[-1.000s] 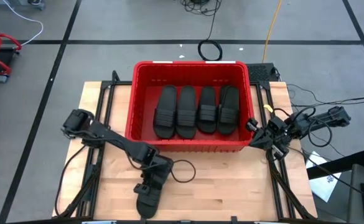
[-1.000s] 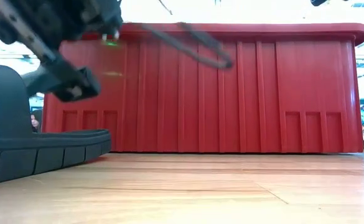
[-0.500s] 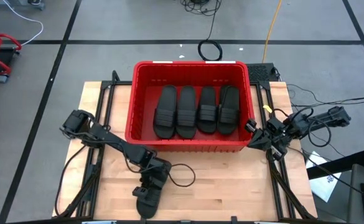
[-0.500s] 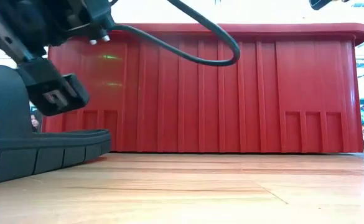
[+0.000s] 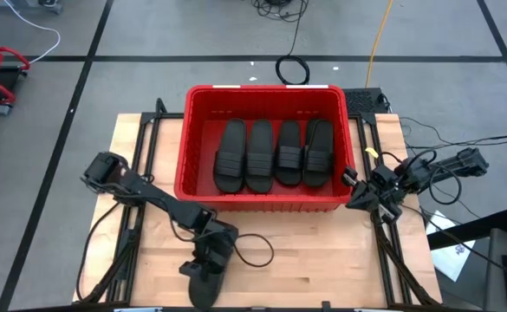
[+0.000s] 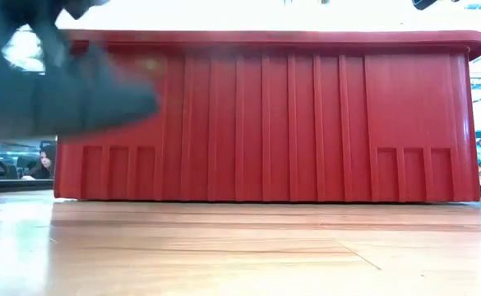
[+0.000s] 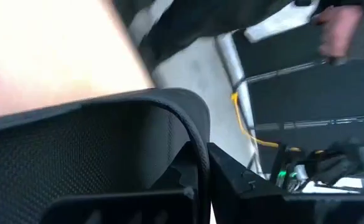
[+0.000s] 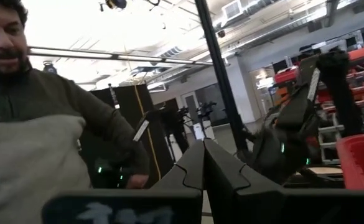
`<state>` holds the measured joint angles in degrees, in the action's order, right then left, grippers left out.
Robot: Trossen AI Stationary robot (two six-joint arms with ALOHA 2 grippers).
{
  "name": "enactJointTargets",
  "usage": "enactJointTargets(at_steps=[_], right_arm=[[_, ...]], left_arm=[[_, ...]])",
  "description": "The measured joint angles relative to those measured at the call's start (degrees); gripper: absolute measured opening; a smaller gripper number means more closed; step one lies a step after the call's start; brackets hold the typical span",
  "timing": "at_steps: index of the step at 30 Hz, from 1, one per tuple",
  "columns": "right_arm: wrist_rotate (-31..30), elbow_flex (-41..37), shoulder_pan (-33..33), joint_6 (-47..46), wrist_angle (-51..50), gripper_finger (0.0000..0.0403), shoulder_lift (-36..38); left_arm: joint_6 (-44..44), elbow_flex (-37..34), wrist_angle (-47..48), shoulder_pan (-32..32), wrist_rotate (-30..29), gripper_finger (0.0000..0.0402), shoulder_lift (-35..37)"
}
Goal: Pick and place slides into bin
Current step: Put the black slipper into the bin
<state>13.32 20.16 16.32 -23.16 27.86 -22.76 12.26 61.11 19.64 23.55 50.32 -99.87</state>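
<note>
A black slide [image 5: 203,288] hangs at the table's near edge, left of centre, with my left gripper [image 5: 208,260] shut on it. In the low view the slide [image 6: 59,90] is a dark blur above the tabletop. The red bin [image 5: 199,94] stands at the table's far middle, and several slides [image 5: 275,154] lie side by side on its floor. My right gripper [image 5: 354,189] waits shut beside the bin's right near corner, with nothing between its fingers [image 8: 222,171]. My left gripper holds the slide near its middle, coming from above and slanting toward the near edge. The gripper itself covers the place of contact. The slide is lifted clear of the table and reaches from the fingers toward the near edge.
Bare wooden tabletop [image 5: 322,251] lies between the bin's near wall and the near edge. A black cable [image 5: 253,251] loops beside my left gripper. A person [image 8: 38,124] stands beyond the table's near side, and another person [image 6: 39,160] shows past the bin's left end.
My left gripper has taken hold of the slide and gone up. The slide, which lay flat on the table, is now lifted clear of it in the low view.
</note>
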Motion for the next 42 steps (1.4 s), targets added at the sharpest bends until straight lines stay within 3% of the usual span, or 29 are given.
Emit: enactJointTargets(at_steps=[6, 9, 17, 20, 24, 31, 34, 42], right_arm=[[1.5, 0.0, 0.0, 0.1, 0.3, 0.0, 0.2], [2.2, 0.0, 0.0, 0.2, 0.7, 0.0, 0.3], [3.2, 0.0, -0.2, 4.6, 1.1, 0.0, 1.1], [1.5, 0.0, -0.8, 6.9, 1.0, 0.0, 1.3], [0.0, 0.0, -2.6, 9.5, 0.5, 0.0, 1.4], [-0.3, 0.0, -8.2, 9.0, 0.5, 0.0, 1.4], [-3.6, 0.0, -10.7, 9.0, 0.2, 0.0, 1.4], [-15.0, 0.0, -15.6, 11.7, 0.1, 0.0, 1.4]], left_arm=[[0.4, 6.9, 1.0, -0.2, -4.0, 0.0006, 8.9], [3.6, 12.0, 3.1, -2.2, -9.8, 0.0004, 14.2], [2.4, 28.9, 9.9, -8.8, -37.8, 0.0003, 23.1], [-2.8, 33.9, 11.6, -10.9, -42.7, 0.0003, 23.4], [-7.2, 37.6, 17.2, -15.4, -40.0, 0.0002, 22.5], [-14.5, 38.0, 15.3, -27.7, -22.4, 0.0001, 22.4], [-17.7, 37.2, 19.6, -33.3, -16.8, 0.0001, 24.2], [-25.3, 32.3, 28.3, -45.9, -11.8, 0.0001, 29.1]])
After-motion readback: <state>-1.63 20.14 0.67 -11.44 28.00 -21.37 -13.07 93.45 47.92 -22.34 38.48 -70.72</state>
